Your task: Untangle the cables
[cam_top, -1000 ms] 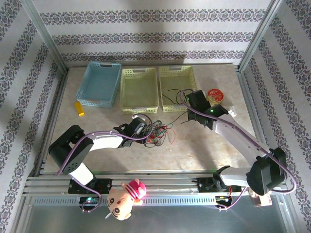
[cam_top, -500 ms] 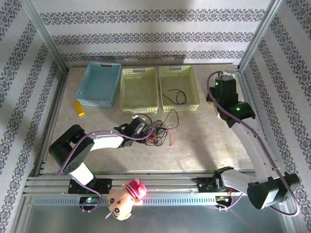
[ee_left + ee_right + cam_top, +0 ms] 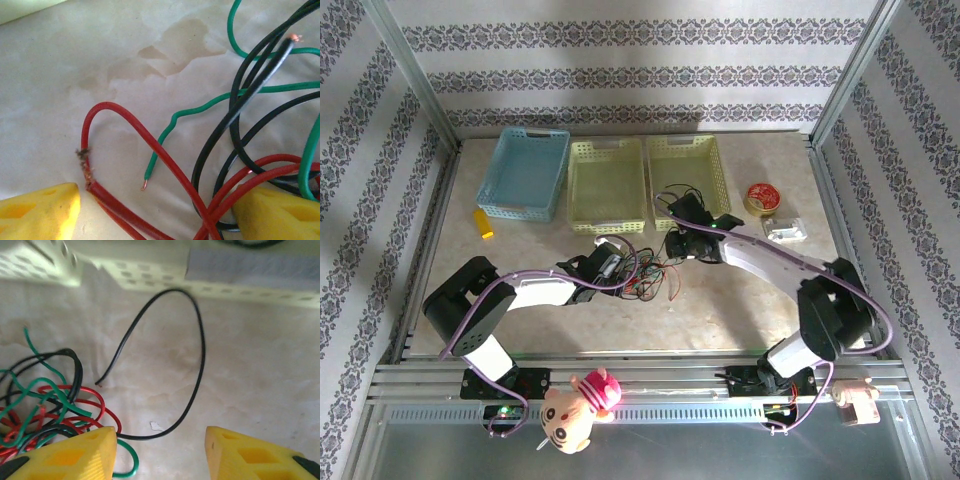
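Red, green and black cables (image 3: 648, 272) lie in a loose knot on the tabletop (image 3: 720, 310), between the two arms. The left end effector (image 3: 612, 265) sits at the knot's left edge and looks the nearer of the two. In its wrist view the jaws stand wide apart, with a red cable (image 3: 130, 125) running between them close against one fingertip, nothing clamped. The right end effector (image 3: 678, 232) hovers at the knot's far right side, jaws also wide and holding nothing. A black cable (image 3: 197, 340) loops out ahead of it, with the knot to its left.
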You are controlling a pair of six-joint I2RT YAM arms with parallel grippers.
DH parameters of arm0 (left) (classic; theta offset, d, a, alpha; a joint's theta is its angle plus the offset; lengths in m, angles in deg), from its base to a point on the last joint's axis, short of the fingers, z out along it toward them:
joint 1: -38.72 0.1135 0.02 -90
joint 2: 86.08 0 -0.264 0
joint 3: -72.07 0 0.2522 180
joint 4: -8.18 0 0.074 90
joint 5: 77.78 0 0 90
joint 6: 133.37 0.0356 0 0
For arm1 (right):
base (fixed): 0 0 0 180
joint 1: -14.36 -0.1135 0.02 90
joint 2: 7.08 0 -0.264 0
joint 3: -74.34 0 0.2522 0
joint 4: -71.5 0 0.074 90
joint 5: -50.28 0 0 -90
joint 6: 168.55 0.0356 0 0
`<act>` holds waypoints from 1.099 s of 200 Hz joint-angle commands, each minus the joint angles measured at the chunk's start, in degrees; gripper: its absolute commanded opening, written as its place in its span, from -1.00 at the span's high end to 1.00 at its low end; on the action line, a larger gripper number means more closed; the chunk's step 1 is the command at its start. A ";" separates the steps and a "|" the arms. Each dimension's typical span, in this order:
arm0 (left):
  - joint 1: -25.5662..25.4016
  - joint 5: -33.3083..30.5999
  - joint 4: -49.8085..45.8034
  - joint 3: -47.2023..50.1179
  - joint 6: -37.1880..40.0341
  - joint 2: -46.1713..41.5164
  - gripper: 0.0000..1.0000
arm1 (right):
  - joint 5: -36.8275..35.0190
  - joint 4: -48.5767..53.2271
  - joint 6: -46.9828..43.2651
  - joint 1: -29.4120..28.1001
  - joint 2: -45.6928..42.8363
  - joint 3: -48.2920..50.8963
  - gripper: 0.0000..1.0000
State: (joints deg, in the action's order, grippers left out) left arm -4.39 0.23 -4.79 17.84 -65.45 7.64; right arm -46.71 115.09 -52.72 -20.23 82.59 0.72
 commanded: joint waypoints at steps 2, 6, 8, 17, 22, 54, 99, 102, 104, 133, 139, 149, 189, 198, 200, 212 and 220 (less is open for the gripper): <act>-1.74 2.79 -1.31 0.17 1.70 3.36 -0.63 | -0.68 0.38 3.95 -0.39 3.08 -1.15 -0.01; -1.84 2.64 -1.40 0.13 1.74 3.24 -0.64 | -1.06 0.08 4.26 -0.41 3.60 -1.13 -0.02; -1.88 2.51 -1.47 0.15 1.77 3.17 -0.64 | -1.20 -0.07 4.31 -0.44 3.98 -1.07 -0.02; -2.02 2.41 -1.65 0.13 1.78 3.05 -0.64 | -2.39 -0.65 4.76 -0.40 5.39 -1.24 -0.03; -2.06 2.27 -1.68 0.14 1.87 2.98 -0.64 | -2.95 -0.93 4.90 -0.39 6.16 -1.50 -0.03; -2.22 2.23 -2.12 -0.36 2.05 2.88 -0.66 | -4.44 -2.84 6.61 0.39 9.67 -2.29 -0.05; -2.50 1.78 -2.40 -0.53 2.14 2.79 -0.67 | -3.65 -3.98 8.05 1.58 12.65 -1.79 -0.05; -2.50 1.73 -2.46 -0.56 2.14 2.79 -0.67 | -3.73 -3.93 8.16 1.59 12.78 -1.76 -0.05; -2.57 1.73 -2.47 -0.55 2.14 2.79 -0.67 | -3.76 -3.90 8.27 1.55 12.91 -1.69 -0.05; -2.77 1.54 -2.73 -0.84 2.22 2.80 -0.67 | -4.09 -3.37 10.01 1.21 13.64 0.02 -0.05; -2.77 1.57 -2.68 -0.82 2.22 2.79 -0.67 | -4.03 -3.21 10.51 1.19 13.78 0.46 -0.05; -2.77 1.52 -2.72 -0.91 2.22 2.86 -0.68 | -3.84 -3.11 11.14 1.10 13.84 1.17 -0.02; -2.94 1.25 -2.77 -1.19 2.31 3.13 -0.68 | -3.24 -3.92 12.43 2.21 12.44 3.04 0.70; -2.94 1.18 -2.77 -1.25 2.31 3.14 -0.68 | -2.97 -4.62 12.98 2.91 11.59 3.78 0.84; -2.94 1.11 -2.81 -1.27 2.31 3.21 -0.68 | -2.89 -4.74 13.12 3.09 11.34 3.93 0.86; -3.03 0.96 -2.82 -1.34 2.31 3.31 -0.68 | -3.10 -5.42 14.25 4.00 9.39 5.09 0.97; -3.03 0.98 -2.92 -1.37 2.27 3.32 -0.68 | -3.70 -5.77 14.92 4.54 7.51 5.97 1.00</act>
State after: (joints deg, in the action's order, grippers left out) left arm -5.44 -0.77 -4.74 16.66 -64.56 8.60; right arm -48.92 108.36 -40.55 -17.85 93.63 3.50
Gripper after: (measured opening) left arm 0.838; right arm 0.038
